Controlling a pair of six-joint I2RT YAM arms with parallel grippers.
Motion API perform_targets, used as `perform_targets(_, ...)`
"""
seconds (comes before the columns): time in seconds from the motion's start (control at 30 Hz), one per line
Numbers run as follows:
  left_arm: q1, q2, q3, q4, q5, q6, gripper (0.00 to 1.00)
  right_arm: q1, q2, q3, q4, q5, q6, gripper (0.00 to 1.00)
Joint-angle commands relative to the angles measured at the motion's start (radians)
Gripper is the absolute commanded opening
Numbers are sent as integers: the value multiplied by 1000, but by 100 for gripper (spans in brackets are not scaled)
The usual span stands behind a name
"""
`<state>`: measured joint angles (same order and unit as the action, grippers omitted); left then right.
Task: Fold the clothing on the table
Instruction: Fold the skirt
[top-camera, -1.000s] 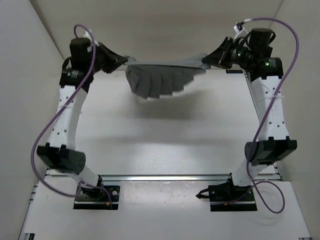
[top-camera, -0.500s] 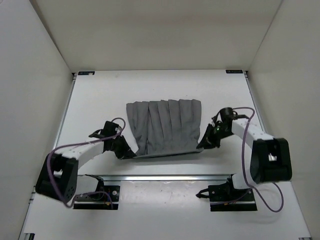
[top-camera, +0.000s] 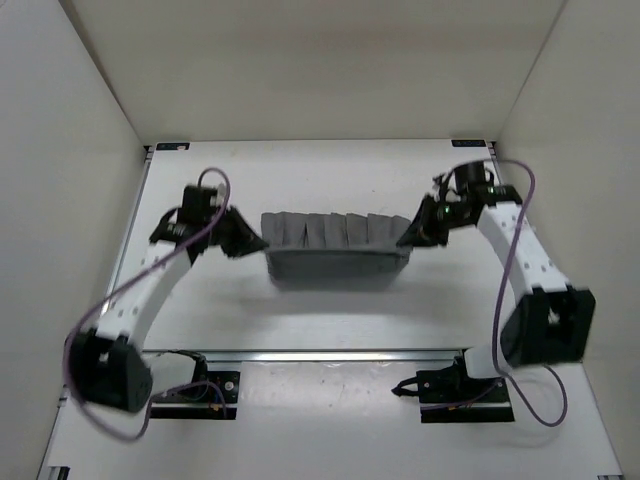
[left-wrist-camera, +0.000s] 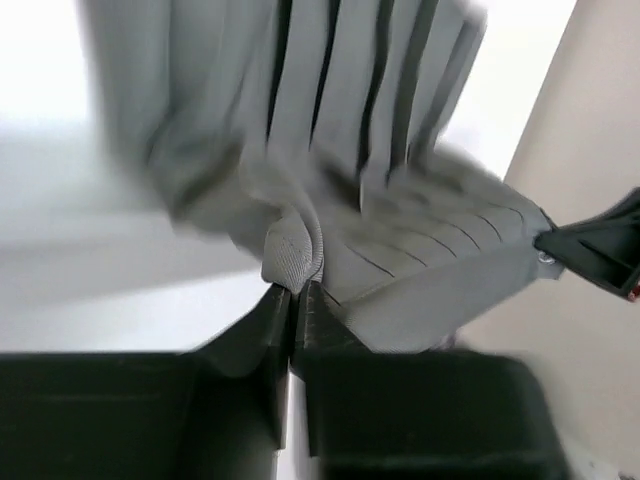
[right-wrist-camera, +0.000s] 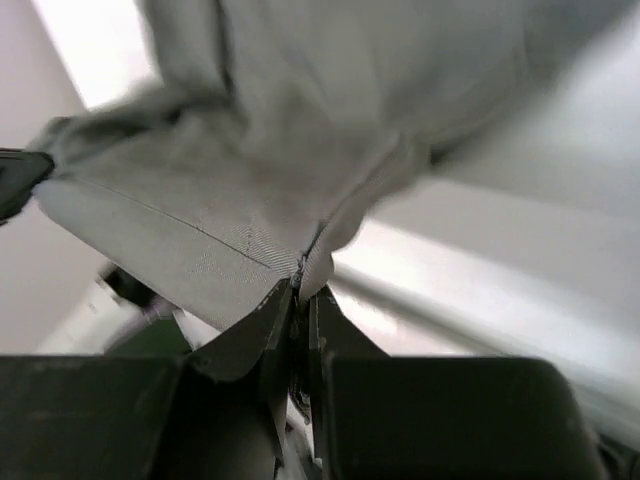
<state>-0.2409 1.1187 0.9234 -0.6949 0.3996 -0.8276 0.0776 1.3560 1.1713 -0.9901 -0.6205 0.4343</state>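
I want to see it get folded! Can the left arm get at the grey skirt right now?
Yes, it looks that way: the left tool is shut on one end of the skirt, with nothing between them. The right tool pinches the other end.

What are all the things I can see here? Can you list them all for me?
Soft grey pleated fabric garment: one, grey, stretched between the two grippers over the middle of the table.
Flat white tabletop: one, white, under everything.
Silver metal rail: one, silver, along the table's near edge.
Plain white walls: white, at the back and on both sides.
Purple cables: one on each arm, purple, looping along the arms.
White-and-black robot arms: two, one on each side of the table.
Left gripper: one, black, pinched shut on the garment's left end.
Right gripper: one, black, pinched shut on the garment's right end.
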Motion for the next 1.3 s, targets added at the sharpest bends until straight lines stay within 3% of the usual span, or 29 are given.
perform_targets(0.0, 86, 252, 214, 103, -33, 42, 28, -73, 217, 227, 120, -57, -25, 1)
perform_targets(0.03, 109, 359, 298, 122, -21, 53, 41, -111, 308, 307, 163, -82, -14, 12)
perform_targets(0.07, 117, 453, 377, 132, -10, 59, 45, -114, 377, 374, 192, -81, 3, 26)
perform_targets(0.17, 141, 590, 468, 182, 111, 45, 57, -111, 465, 482, 176, -4, -21, 41)
perform_targets(0.23, 147, 598, 445, 234, 154, 39, 56, -99, 460, 453, 183, 82, -34, 45)
perform_targets(0.4, 164, 452, 145, 328, 81, 22, 61, -128, 332, 132, 361, 126, -26, 47)
perform_targets(0.53, 98, 406, -10, 333, -62, 50, 63, -151, 351, 21, 425, 108, -60, 48)
perform_targets(0.63, 42, 421, -93, 411, -96, -11, 64, -144, 379, -31, 504, 85, -40, 49)
perform_targets(0.73, -14, 473, -83, 437, -143, -51, 65, -121, 432, -21, 516, 108, -14, 56)
perform_targets(0.93, -107, 555, -6, 440, -261, -119, 64, -93, 567, 31, 559, 107, 30, 56)
perform_targets(1.0, -113, 578, 8, 440, -306, -140, 50, -84, 598, 59, 547, 82, 41, 48)
perform_targets(1.03, -113, 587, 21, 439, -314, -140, 38, -84, 615, 76, 539, 68, 31, 36)
perform_targets(1.07, -118, 589, 25, 440, -330, -145, 28, -84, 615, 61, 544, 45, 35, 15)
perform_targets(1.1, -117, 599, 32, 439, -332, -143, 8, -84, 611, 60, 544, 41, 26, 1)
perform_targets(1.13, -115, 604, 43, 427, -337, -134, 0, -85, 592, 39, 538, 39, 24, 0)
perform_targets(1.27, -135, 590, 39, 405, -324, -116, 0, -163, 491, -50, 435, 97, -60, 0)
